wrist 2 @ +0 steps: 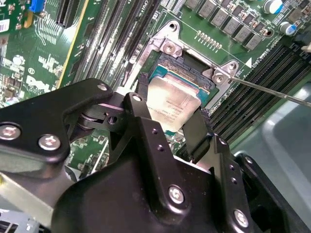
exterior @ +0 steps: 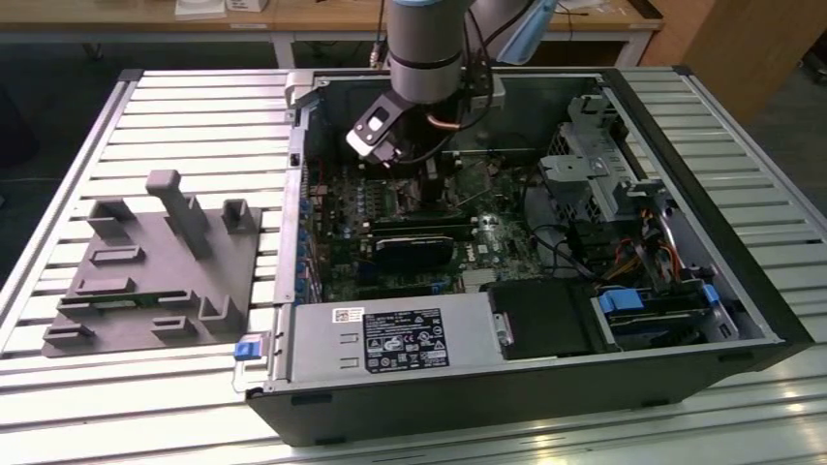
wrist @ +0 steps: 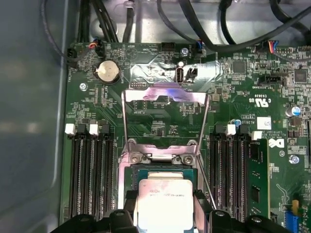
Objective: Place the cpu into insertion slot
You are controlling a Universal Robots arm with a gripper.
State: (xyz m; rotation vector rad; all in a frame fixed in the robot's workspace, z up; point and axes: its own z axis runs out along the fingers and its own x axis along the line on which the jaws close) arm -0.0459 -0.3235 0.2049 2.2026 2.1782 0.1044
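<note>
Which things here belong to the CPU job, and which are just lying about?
In the job: the gripper, shut on the cpu; the insertion slot beneath it.
Lying about: grey fixture block, black card, power supply, coin battery, memory slots.

Arm point(exterior: 424, 48): silver-grey cylindrical segments, pale blue joint cap point(exterior: 530, 29), dark cables point(exterior: 481, 44) alongside. Tool point(wrist 2: 170, 116): matte black linkage plates (silver screws point(wrist 2: 176, 195) at pivots), black fingers point(wrist 2: 195, 133). White-and-black block point(exterior: 375, 131) mounted at wrist.

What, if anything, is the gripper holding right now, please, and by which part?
The gripper holds the thin square silver-tan cpu by two opposite edges, pinched between its black fingers.
</note>
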